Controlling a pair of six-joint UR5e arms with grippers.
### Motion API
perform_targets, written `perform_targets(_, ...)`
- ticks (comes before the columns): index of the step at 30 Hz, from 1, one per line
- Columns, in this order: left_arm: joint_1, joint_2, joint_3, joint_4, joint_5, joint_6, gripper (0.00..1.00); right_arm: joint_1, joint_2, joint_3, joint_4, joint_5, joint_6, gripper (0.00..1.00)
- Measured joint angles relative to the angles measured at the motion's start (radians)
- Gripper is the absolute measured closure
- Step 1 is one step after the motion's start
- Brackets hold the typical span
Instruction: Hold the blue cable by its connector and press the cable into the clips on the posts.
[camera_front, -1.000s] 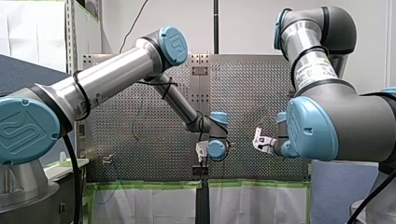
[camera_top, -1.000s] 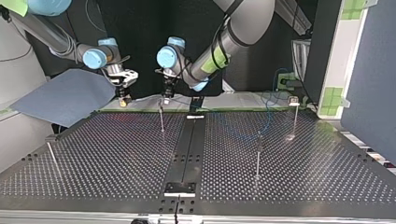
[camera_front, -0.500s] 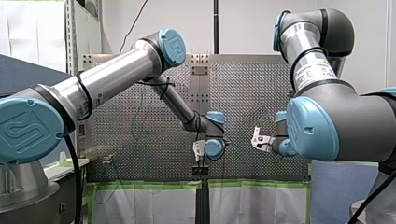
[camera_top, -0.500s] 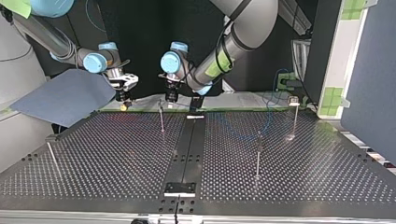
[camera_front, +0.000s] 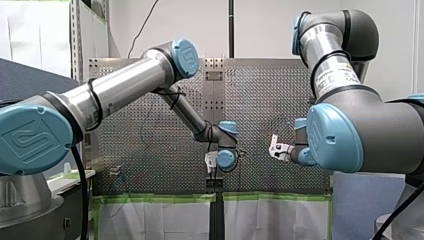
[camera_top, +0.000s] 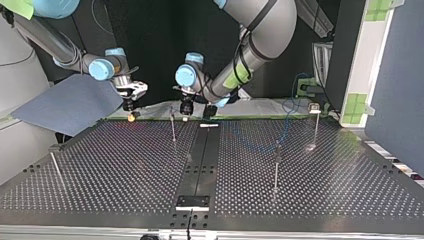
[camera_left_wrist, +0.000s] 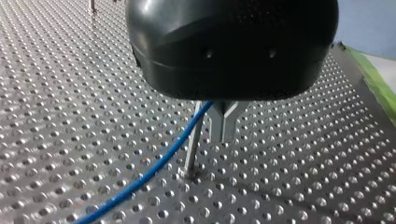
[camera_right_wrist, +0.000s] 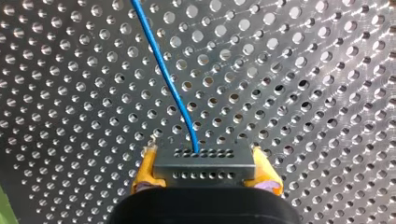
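Note:
Seen from the right wrist, my right gripper (camera_right_wrist: 205, 162) has its yellow pads (camera_right_wrist: 145, 169) shut on a grey connector (camera_right_wrist: 205, 167) with rows of holes. The blue cable (camera_right_wrist: 163, 79) leaves it across the perforated plate. In the left wrist view my left gripper (camera_left_wrist: 223, 133) shows metal fingers shut together beside a thin post (camera_left_wrist: 192, 149). The blue cable (camera_left_wrist: 154, 168) runs between them and trails away; a grip on it does not show. In the top view, my left gripper (camera_top: 186, 114) hangs just right of the far post (camera_top: 173, 126), and my right gripper (camera_top: 130, 116) further left.
More posts stand on the plate in the top view: one at the middle right (camera_top: 276, 165), one at the far right (camera_top: 315, 120) and a leaning one at the left (camera_top: 54, 167). A blue sheet (camera_top: 70, 102) lies past the far left corner.
My left gripper has shifted toward the top view's right and lower, from over the far post to just beside it. My right gripper has risen slightly.

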Motion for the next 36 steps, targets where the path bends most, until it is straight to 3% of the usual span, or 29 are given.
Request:
perform_targets(16, 0.054, -0.007, 0.043, -0.016, 0.037, 0.000, 1.00, -0.005, 0.001, -0.030, 0.001, 0.023, 0.000, 1.00)
perform_targets(26, 0.064, -0.007, 0.048, -0.036, 0.048, 0.013, 1.00, -0.011, 0.002, -0.038, 0.001, 0.028, 0.000, 1.00)
perform_targets(27, 0.064, -0.007, 0.049, -0.040, 0.049, 0.017, 0.91, -0.011, 0.002, -0.039, 0.001, 0.028, 0.000, 1.00)
perform_targets(28, 0.063, -0.007, 0.049, -0.049, 0.049, 0.024, 0.91, -0.011, 0.002, -0.040, 0.001, 0.028, 0.000, 1.00)
perform_targets(30, 0.061, -0.006, 0.048, -0.063, 0.049, 0.040, 0.44, -0.012, 0.002, -0.041, 0.001, 0.028, 0.000, 1.00)
perform_targets(31, 0.059, -0.007, 0.049, -0.071, 0.048, 0.051, 0.44, -0.012, 0.002, -0.041, 0.001, 0.028, 0.000, 1.00)
perform_targets(33, 0.057, -0.007, 0.048, -0.085, 0.043, 0.071, 0.04, -0.013, 0.002, -0.042, 0.002, 0.028, 0.000, 1.00)
perform_targets(36, 0.056, -0.006, 0.048, -0.106, 0.033, 0.100, 0.00, -0.016, 0.002, -0.042, 0.002, 0.028, 0.001, 1.00)
